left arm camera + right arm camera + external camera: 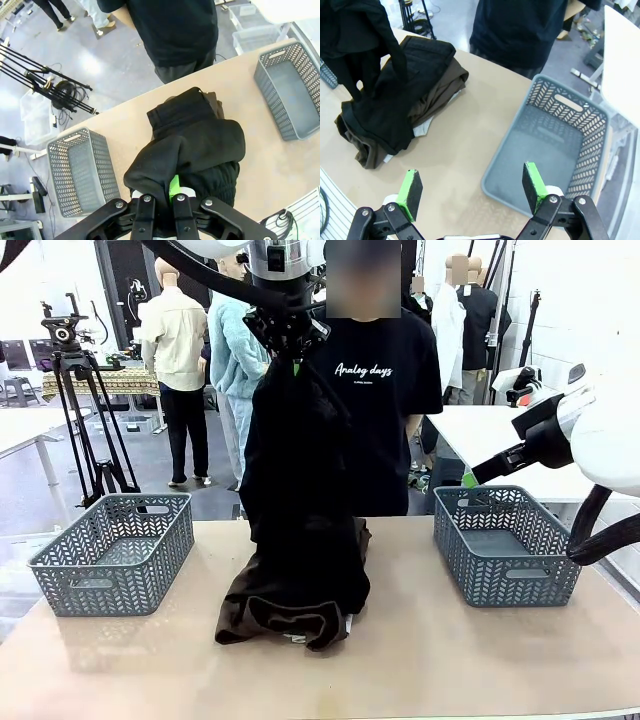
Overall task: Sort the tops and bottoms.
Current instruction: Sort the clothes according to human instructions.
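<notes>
Sorting looks to be at the first pick: both baskets hold nothing. Left basket (60, 570) sits at the left edge of the table (430, 660). Left tool (293, 355) is clamped on the black bottoms (295, 470), high over mid-table, with the hem draped on the brown bottoms (290, 618). A sliver of the grey top (421, 130) peeks out beneath. Right basket (505, 585) is near the right edge, and the right tool (472, 185) hangs agape beside it. Next: lift the hem clear, then carry it to a basket.

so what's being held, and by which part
The left gripper pinches the black garment by a bunched fold at its raised end; the right gripper is open, empty.
</notes>
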Available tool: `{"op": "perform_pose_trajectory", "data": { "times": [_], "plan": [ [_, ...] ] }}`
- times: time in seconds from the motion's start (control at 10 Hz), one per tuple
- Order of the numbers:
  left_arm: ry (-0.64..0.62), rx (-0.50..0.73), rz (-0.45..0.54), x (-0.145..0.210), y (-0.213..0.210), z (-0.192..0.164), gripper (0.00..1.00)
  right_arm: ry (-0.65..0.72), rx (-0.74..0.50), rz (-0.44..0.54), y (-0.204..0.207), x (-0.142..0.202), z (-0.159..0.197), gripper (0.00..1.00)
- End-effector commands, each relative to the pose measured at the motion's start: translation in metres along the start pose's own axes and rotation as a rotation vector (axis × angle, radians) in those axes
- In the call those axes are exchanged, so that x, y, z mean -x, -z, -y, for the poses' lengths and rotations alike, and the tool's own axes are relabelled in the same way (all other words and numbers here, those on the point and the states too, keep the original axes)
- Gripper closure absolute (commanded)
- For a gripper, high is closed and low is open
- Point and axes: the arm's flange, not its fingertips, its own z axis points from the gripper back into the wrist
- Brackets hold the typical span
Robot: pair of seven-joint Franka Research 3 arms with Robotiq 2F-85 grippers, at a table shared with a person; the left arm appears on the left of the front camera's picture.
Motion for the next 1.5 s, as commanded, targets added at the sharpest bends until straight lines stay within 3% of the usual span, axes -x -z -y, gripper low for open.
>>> {"op": "perform_pose_trajectory", "data": {
  "times": [0.0, 1.4],
  "plan": [
    [-0.004, 0.003, 0.019, -0.0013, -0.0052, -0.002, 1.0, -0.001, -0.006, -0.002, 0.0015, 0.0007, 0.0004, 0.0],
    [-0.004, 0.003, 0.019, -0.0013, -0.0052, -0.002, 1.0, -0.001, -0.006, -0.002, 0.0015, 0.0007, 0.0004, 0.0]
  ]
}}
